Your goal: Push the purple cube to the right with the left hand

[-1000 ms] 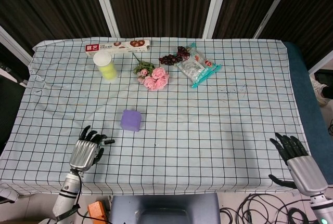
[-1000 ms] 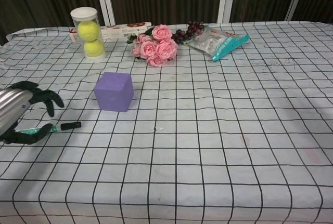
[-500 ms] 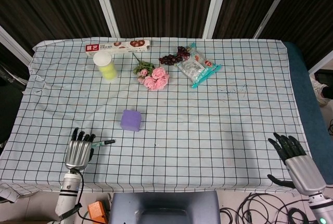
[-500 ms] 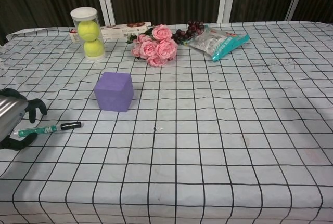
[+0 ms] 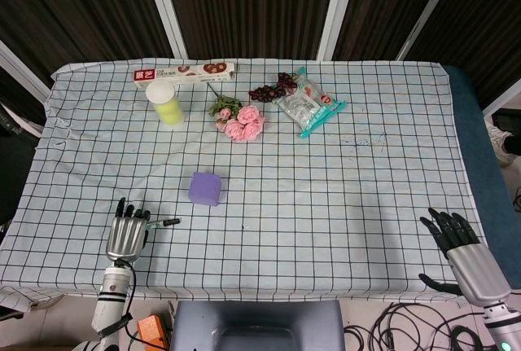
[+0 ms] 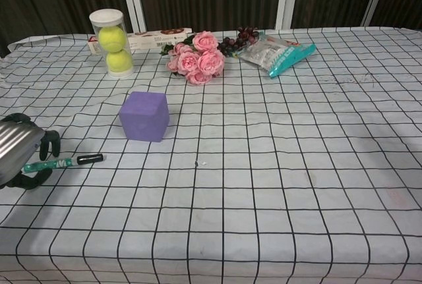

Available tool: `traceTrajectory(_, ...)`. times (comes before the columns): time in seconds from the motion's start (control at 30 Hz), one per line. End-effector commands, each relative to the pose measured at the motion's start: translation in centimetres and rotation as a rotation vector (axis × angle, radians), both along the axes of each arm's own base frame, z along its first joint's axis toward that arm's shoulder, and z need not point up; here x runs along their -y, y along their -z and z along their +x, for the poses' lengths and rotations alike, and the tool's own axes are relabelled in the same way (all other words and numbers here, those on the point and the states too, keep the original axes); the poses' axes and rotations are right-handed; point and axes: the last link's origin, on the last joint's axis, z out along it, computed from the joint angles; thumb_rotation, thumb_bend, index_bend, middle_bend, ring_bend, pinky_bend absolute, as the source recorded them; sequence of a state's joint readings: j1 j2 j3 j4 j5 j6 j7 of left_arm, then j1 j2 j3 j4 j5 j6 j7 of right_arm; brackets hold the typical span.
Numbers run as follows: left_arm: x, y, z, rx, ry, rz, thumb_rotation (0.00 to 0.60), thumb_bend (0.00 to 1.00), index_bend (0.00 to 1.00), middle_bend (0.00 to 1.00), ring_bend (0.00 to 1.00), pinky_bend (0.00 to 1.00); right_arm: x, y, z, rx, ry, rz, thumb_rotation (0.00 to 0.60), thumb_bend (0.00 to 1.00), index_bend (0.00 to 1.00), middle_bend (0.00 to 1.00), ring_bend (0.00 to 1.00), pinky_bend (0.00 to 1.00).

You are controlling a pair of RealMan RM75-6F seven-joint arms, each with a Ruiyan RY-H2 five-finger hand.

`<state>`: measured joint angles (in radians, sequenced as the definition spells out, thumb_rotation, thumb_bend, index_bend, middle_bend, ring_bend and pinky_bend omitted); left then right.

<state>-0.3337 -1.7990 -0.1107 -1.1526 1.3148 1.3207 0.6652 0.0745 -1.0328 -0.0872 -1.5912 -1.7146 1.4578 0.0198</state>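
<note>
At the near left corner of the desk (image 5: pixel 350 204), which is covered with a checked cloth, the left hand (image 5: pixel 124 235) lies flat over the surface with its fingers apart and extended toward the far edge, holding nothing. A marker pen (image 6: pixel 64 162) lies between its thumb and fingers, reaching out to the right of them. Farther from the near edge and a little right of the pen sits the purple cube (image 5: pixel 205 188), apart from the hand and untouched. Along the far edge, from the left, stand a clear tube of tennis balls (image 6: pixel 113 41), a long biscuit box (image 5: pixel 185 72), a bunch of pink roses (image 6: pixel 196 60), dark grapes (image 5: pixel 272 89) and a teal snack bag (image 5: pixel 308 104). At the near right corner the right hand (image 5: pixel 466 251) hovers over the desk, fingers spread and empty.
</note>
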Motion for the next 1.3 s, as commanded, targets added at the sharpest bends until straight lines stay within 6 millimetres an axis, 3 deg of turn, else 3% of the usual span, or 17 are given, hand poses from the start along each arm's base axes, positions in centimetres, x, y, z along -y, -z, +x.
traceTrajectory(0.03, 0.0, 0.1, 0.0, -0.002, -0.001, -0.006, 0.6, 0.35, 0.51, 0.52, 0.31, 0.16, 0.0, 0.0, 0.0, 0.0, 0.0, 0.0, 0.6, 0.31, 0.0, 0.0, 0.0, 0.06)
traceTrajectory(0.33, -0.3, 0.6, 0.3, 0.004, 0.01, -0.022, 0.6, 0.36, 0.57, 0.57, 0.33, 0.16, 0.0, 0.0, 0.0, 0.0, 0.001, -0.002, 0.6, 0.31, 0.0, 0.0, 0.0, 0.06)
traceTrajectory(0.5, -0.3, 0.6, 0.3, 0.013, 0.019, -0.033, 0.6, 0.39, 0.64, 0.7, 0.39, 0.16, 0.0, -0.1, 0.0, 0.001, 0.001, -0.005, 0.6, 0.31, 0.0, 0.0, 0.0, 0.06)
traceTrajectory(0.7, -1.1, -2.3, 0.3, 0.025, 0.121, 0.051, 0.6, 0.48, 0.74, 0.79, 0.44, 0.14, -0.1, -0.2, 0.0, 0.003, 0.002, -0.006, 0.6, 0.31, 0.0, 0.0, 0.0, 0.06)
traceTrajectory(0.87, -3.3, -6.4, -0.6, 0.038, 0.204, 0.129, 0.6, 0.48, 0.75, 0.81, 0.44, 0.12, -0.1, -0.2, -0.1, 0.002, 0.007, -0.008, 0.6, 0.31, 0.0, 0.0, 0.0, 0.06)
traceTrajectory(1.0, -6.2, -8.2, -1.7, 0.03, 0.221, 0.131, 0.6, 0.47, 0.75, 0.81, 0.44, 0.12, 0.1, 0.1, -0.1, -0.004, 0.009, -0.001, 0.6, 0.31, 0.0, 0.0, 0.0, 0.06)
traceTrajectory(1.17, -9.3, -8.1, -2.7, 0.003, 0.224, 0.127, 0.6, 0.47, 0.75, 0.81, 0.44, 0.12, 0.3, 0.1, -0.1, -0.005, 0.015, -0.005, 0.6, 0.31, 0.0, 0.0, 0.0, 0.06)
traceTrajectory(1.3, -10.2, -7.0, -2.9, -0.003, 0.231, 0.107, 0.6, 0.47, 0.75, 0.8, 0.44, 0.12, 0.4, 0.0, -0.2, -0.005, 0.021, -0.005, 0.6, 0.31, 0.0, 0.0, 0.0, 0.06)
